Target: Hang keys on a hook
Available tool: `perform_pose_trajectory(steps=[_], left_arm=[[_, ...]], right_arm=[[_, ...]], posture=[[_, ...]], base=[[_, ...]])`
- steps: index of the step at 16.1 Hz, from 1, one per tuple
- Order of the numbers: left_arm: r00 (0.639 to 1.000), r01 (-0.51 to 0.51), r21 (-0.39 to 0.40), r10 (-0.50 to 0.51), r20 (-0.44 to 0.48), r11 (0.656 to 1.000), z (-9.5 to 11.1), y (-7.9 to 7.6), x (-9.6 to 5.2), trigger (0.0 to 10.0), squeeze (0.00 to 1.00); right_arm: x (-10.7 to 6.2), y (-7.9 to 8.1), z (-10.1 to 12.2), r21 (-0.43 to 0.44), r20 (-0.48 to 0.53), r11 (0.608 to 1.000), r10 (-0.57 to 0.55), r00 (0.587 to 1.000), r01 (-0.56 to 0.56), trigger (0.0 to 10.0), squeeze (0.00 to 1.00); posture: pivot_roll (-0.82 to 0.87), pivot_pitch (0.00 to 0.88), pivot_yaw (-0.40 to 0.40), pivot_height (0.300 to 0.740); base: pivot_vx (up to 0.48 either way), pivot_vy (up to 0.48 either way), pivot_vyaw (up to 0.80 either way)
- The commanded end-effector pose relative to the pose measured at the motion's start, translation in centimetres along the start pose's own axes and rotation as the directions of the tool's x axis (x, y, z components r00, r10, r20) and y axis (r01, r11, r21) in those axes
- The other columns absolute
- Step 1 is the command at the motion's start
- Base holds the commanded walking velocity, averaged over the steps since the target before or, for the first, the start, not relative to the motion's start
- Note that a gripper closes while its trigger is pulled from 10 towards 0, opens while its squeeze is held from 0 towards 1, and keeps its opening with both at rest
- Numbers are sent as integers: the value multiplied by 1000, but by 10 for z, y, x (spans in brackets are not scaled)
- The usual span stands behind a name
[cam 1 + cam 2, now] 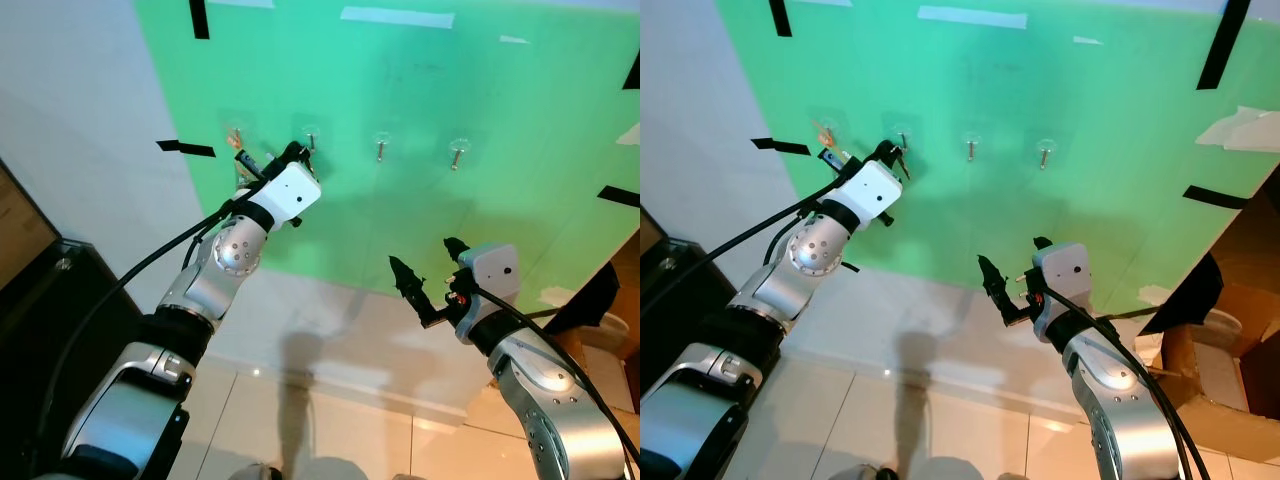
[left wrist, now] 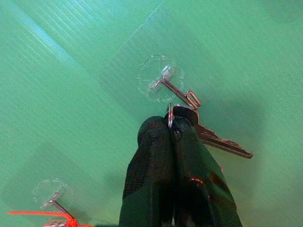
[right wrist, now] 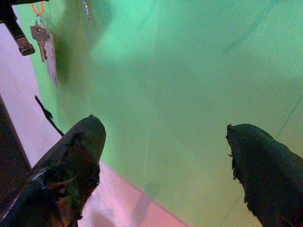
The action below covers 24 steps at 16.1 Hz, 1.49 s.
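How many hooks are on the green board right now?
4, in one row: the leftmost hook carries an orange tag; the second hook is at the left hand, which grips the key ring; the third hook and fourth hook are bare.

- We held our left arm raised and stretched forward, its white wrist tilted upward and our left gripper (image 2: 171, 142) at the far end of the reach.
- Its two black fingers (image 2: 151, 165) were pressed together, pinching a small metal ring between their tips.
- Our right arm was bent lower, the right gripper (image 1: 428, 275) hanging free with its fingers (image 3: 78, 156) spread wide apart.
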<state>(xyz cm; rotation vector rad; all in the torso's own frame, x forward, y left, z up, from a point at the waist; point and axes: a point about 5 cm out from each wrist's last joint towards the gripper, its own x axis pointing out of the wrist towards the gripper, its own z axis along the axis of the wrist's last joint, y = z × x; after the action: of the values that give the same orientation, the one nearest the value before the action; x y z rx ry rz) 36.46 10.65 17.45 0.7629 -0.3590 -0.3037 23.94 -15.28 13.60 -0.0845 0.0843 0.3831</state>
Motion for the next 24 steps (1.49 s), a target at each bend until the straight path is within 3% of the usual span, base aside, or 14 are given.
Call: perform_pose_trajectory(steps=[1,8,13,24], left_arm=[[1000,-16,23,15,25,1000,6,4,6,10000,0],[997,-29,26,27,67,999,13,7,10,10000,0],[998,54,103,-57,23,993,4,-3,7,10000,0],[975,172,214,-197,99,962,16,-20,10,10000,0]], right_arm=[[0,1,3,7,15,1000,12,1000,-12,10000,0],[0,1,3,3,10,1000,22,1000,-22,10000,0],[1,2,2,-1,6,1000,24,1000,-24,10000,0],[1,1,0,-9,3,1000,13,1000,-13,10000,0]], posture=[[-237,0,48,740],[-234,0,44,740],[-236,0,47,740],[-238,0,58,740]], base=[[0,0,0],[0,0,0],[0,0,0],[0,0,0]])
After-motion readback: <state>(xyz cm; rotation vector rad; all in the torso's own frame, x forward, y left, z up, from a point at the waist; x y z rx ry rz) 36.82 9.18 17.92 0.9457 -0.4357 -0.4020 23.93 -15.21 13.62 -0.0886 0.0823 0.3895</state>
